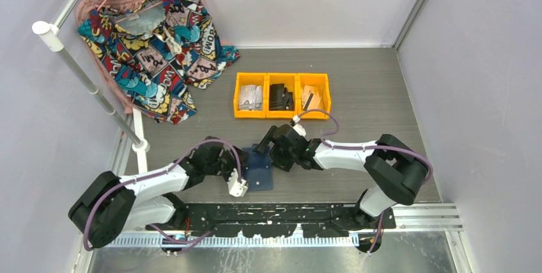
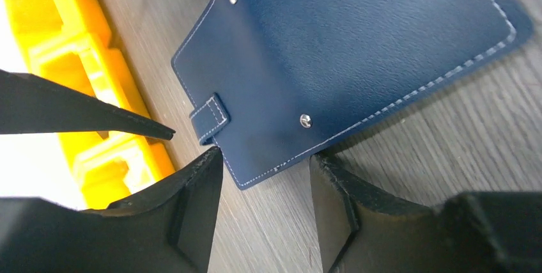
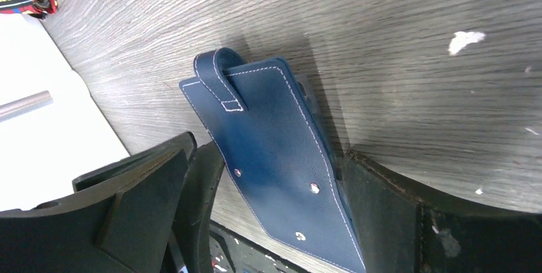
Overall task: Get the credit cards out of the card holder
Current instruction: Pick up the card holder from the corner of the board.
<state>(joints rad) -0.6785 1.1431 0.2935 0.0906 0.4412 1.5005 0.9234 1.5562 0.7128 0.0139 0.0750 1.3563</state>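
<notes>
Though it looks light and supple, the shut card holder (image 2: 358,49) may slip; left tool (image 2: 265,180) and right tool (image 3: 275,158) straddle it, spread and empty; a stitched edge seems the likeliest hold.

yellow bins (image 1: 252,115) seemingly near card holder (image 1: 260,172)

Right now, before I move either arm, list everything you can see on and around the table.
navy-blue leather-like card holder: one, navy, folded closed, flat on the table between the grippers
credit cards: none visible
yellow plastic bins: three, yellow, in a row at the far middle
grey papery stack: one, grey, left bin
black items: several, black, middle bin
pale tan flat items: some, tan, right bin
comic-print garment: one, multicoloured, on hangers at the white rack, far left
grey wood-grain table: one, grey
left gripper: black, open, at the holder's corner
right gripper: black, wide open, straddling the holder
</notes>
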